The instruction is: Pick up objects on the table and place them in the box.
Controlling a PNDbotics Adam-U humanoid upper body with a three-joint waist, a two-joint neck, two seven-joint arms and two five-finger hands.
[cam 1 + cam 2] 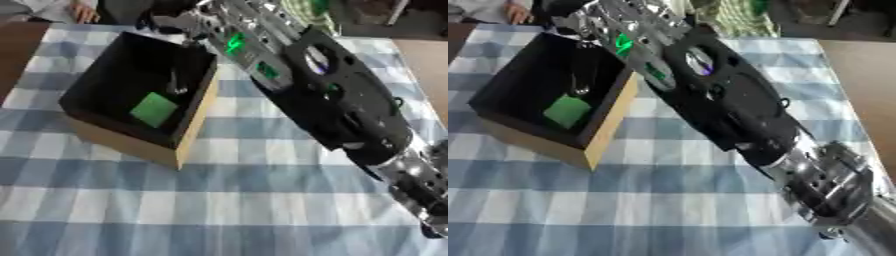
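The cardboard box (194, 125) with a black inside stands on the checked cloth at the left. A flat green square (154, 109) lies on its floor. Close above that is a thin silvery thing (176, 86) that I cannot make out. My right arm (341, 105) crosses the view from the lower right up to the box's far right corner. The right hand (570, 21) is a dark blurred shape over the box's far rim. No left hand shows.
The blue and white checked cloth (219, 200) covers the table in front of the box. Bare brown table (859, 75) shows at the right. A green and white thing (311, 12) lies at the far edge. A person's hand (83, 12) rests beyond the far left corner.
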